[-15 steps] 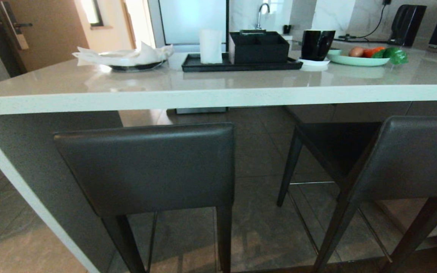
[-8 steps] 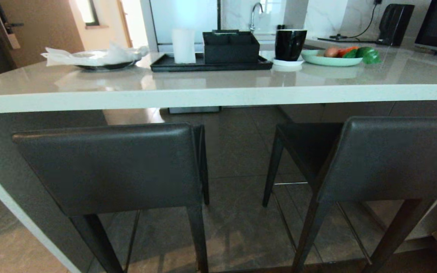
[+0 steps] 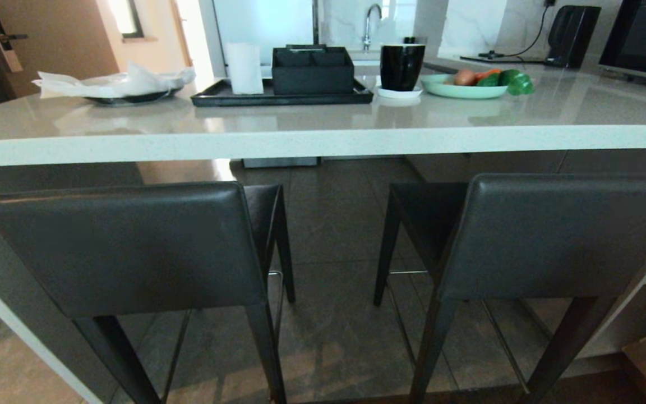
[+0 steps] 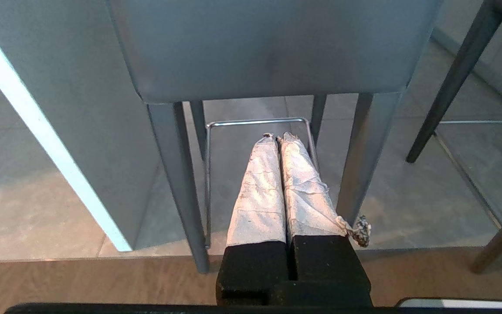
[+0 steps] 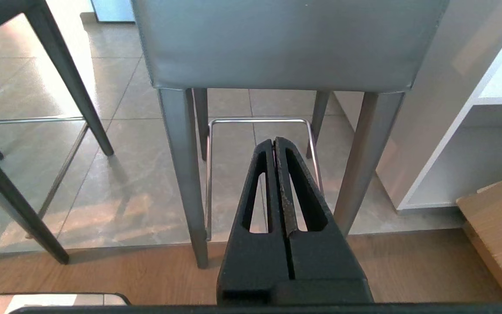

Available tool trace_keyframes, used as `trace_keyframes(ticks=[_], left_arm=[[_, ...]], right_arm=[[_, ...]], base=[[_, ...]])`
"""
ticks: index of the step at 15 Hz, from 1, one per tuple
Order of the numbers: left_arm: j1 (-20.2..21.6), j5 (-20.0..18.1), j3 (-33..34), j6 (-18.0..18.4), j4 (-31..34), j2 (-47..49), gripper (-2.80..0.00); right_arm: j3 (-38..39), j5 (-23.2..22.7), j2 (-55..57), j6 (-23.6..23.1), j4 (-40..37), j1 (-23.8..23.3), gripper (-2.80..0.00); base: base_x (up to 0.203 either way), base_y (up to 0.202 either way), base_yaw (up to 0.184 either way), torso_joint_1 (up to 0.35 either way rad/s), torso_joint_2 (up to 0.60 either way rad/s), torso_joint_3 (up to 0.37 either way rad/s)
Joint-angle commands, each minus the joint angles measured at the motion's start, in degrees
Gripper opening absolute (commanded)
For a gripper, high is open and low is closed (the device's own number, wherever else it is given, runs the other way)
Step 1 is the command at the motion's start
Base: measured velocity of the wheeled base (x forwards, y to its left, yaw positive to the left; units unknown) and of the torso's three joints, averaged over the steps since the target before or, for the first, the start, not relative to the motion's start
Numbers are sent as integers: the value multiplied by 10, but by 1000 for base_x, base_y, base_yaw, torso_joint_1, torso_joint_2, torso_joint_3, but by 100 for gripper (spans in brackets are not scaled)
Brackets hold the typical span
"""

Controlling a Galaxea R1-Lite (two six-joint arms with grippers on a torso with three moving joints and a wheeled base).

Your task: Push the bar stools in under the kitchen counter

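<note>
Two stools, left [image 3: 127, 247] and right [image 3: 558, 235], fill the lower frame, backrests outside the counter [image 3: 323, 143]; left gripper [image 4: 276, 138] and right gripper [image 5: 274, 141] are closed, empty, seemingly ready to push.

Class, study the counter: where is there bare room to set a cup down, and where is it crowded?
Bare: the kitchen counter front strip, before the black tray, and its right end past the vegetable plate. Crowded: the back row, from the paper-covered dish to that plate.
</note>
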State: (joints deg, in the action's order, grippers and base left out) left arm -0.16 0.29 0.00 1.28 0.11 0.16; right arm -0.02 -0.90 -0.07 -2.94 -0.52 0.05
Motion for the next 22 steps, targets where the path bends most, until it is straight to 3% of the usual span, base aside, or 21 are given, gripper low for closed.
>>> trace_keyframes(ticks=[1,7,15,22], left_arm=[[1,0,0,-1,0,1,-280],[0,0,1,-3,0,1,-280],[1,0,1,-3,-1,1,-280],[0,0,1,-7,-1,1,-280]], right_arm=[[0,0,0,-2,1,0,-280],[0,-2,0,-3,1,0,-280],[0,-2,0,-3,1,0,-280],[0,-4,0,-3,1,0,-280]], base=[[0,0,0,0,0,0],[0,0,0,0,0,0],[0,0,0,108,-356,-258],[0,0,0,21,-59,-32]])
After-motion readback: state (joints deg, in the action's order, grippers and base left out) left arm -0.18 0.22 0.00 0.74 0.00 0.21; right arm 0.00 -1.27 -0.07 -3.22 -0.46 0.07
